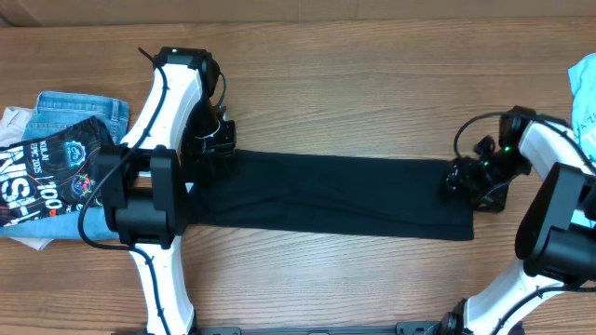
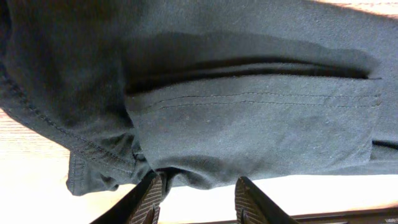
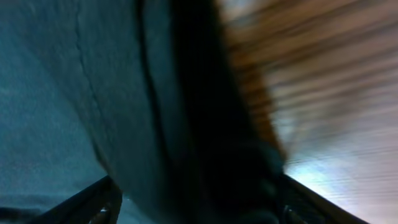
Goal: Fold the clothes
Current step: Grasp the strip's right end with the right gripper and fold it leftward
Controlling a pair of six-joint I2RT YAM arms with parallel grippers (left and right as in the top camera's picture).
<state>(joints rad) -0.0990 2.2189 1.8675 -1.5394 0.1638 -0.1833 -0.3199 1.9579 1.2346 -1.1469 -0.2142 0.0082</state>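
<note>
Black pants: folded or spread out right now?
Spread out lengthwise: black pants lie as one long flat strip across the table, no crosswise fold. Whether legs are stacked, cannot tell.

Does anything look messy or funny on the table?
Yes. The black trousers lie stretched out flat, but the left wrist view shows their left end bunched and wrinkled. At the left of the table, the pile of clothes sits in a loose, crooked heap.
</note>
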